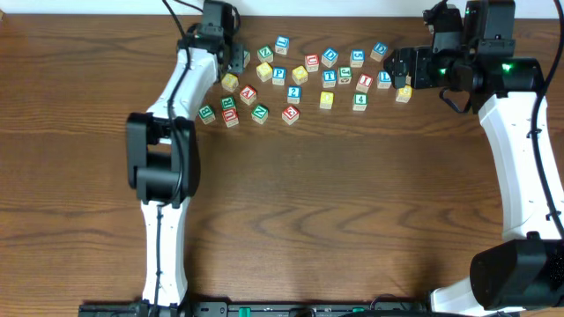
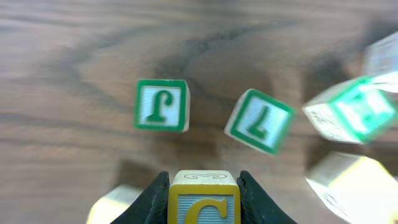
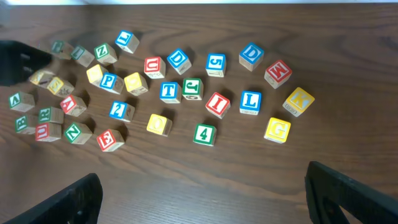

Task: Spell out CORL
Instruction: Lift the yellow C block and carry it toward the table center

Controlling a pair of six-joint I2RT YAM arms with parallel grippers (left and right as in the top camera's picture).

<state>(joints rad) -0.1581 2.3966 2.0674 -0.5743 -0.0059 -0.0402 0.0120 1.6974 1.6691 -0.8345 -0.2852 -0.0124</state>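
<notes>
Cubes (image 1: 300,75) lie scattered on the far side of the table (image 1: 352,202) overhead, no word laid out yet. Left wrist: left jaws clamp the yellow C cube (image 2: 204,202), so the first letter looks taken. Right wrist: right jaws gape wide and empty, blue L cube (image 3: 250,101) waiting in the scatter. O, R and L remain.

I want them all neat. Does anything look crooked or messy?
Nothing is broken or spilled. The cubes lie scattered at all angles; one green cube sits twisted beside a straighter green J cube. The left gripper pinches a yellow C cube.
</notes>
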